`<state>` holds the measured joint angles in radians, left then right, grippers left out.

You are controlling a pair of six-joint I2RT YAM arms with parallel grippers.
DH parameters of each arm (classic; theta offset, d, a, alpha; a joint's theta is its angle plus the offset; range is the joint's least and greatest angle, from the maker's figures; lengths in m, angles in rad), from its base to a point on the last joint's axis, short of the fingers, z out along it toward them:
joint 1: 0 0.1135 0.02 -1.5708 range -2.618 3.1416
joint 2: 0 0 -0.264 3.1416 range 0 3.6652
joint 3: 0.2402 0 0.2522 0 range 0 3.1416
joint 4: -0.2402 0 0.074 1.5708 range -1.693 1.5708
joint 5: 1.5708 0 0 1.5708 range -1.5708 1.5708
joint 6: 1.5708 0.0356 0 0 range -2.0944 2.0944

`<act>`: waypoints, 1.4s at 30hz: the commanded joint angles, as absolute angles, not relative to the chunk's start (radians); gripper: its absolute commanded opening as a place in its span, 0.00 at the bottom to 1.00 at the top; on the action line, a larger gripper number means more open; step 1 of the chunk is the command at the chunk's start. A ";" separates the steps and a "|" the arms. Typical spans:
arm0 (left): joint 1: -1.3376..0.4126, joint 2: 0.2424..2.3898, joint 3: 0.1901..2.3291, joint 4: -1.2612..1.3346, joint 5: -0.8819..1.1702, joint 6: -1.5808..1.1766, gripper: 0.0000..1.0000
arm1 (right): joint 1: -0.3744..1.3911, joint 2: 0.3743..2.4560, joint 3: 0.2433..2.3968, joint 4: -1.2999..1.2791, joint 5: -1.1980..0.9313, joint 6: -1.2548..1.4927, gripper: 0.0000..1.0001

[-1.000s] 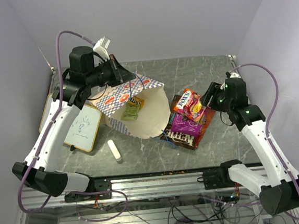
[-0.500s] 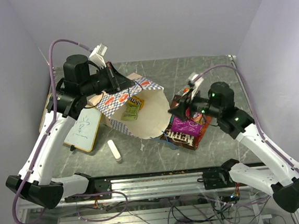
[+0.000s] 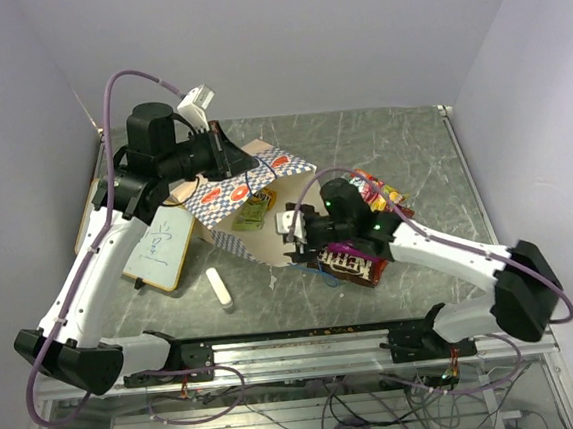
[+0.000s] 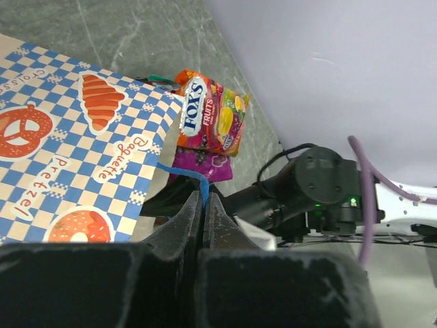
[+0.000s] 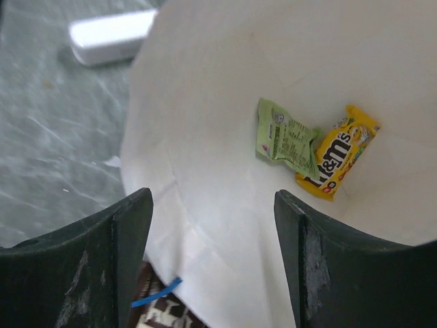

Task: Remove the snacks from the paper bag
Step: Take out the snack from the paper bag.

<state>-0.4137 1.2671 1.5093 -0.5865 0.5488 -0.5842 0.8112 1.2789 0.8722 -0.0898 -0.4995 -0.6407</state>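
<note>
While the paper bag (image 3: 226, 192) lay on its side on the table (image 3: 400, 139), mouth turned toward the right arm, the left gripper (image 4: 203, 202) was clenched on its blue cord handle (image 4: 181, 171), holding the upper edge raised. The right gripper (image 5: 212, 225) hovered at the bag's mouth, fingers spread wide with nothing between them. Two snacks lay inside, a green packet (image 5: 281, 140) and a yellow M&M's packet (image 5: 338, 160), touching (the green one overlapped the yellow's corner). Outside, just beside the mouth, a Fox's Fruits packet (image 4: 208, 116), a purple packet (image 4: 201, 164) and a brown Hershey's bag (image 3: 353, 262) were heaped together. A white cylinder (image 3: 219, 289) lay near the bag, and a whiteboard (image 3: 159, 248) sat by its closed end.
</note>
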 commanded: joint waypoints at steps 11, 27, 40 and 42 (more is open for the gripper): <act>-0.413 1.250 1.591 -0.727 0.520 -0.311 0.07 | 0.833 1.714 1.061 0.090 -0.380 -1.162 0.63; -0.416 1.275 1.591 -0.729 0.559 -0.294 0.07 | 0.840 2.067 1.215 0.343 -0.228 -1.134 0.67; -0.432 1.279 1.615 -0.759 0.528 -0.287 0.07 | 0.817 2.125 1.290 0.408 -0.129 -1.030 0.21; -0.433 1.284 1.622 -0.764 0.508 -0.298 0.07 | 0.817 2.099 1.273 0.417 -0.110 -1.027 0.15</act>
<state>-0.4217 1.2812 1.5909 -0.7540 0.5350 -0.2955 0.8196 2.1265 1.2636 0.3641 -0.1635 -1.0592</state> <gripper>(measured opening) 0.072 0.202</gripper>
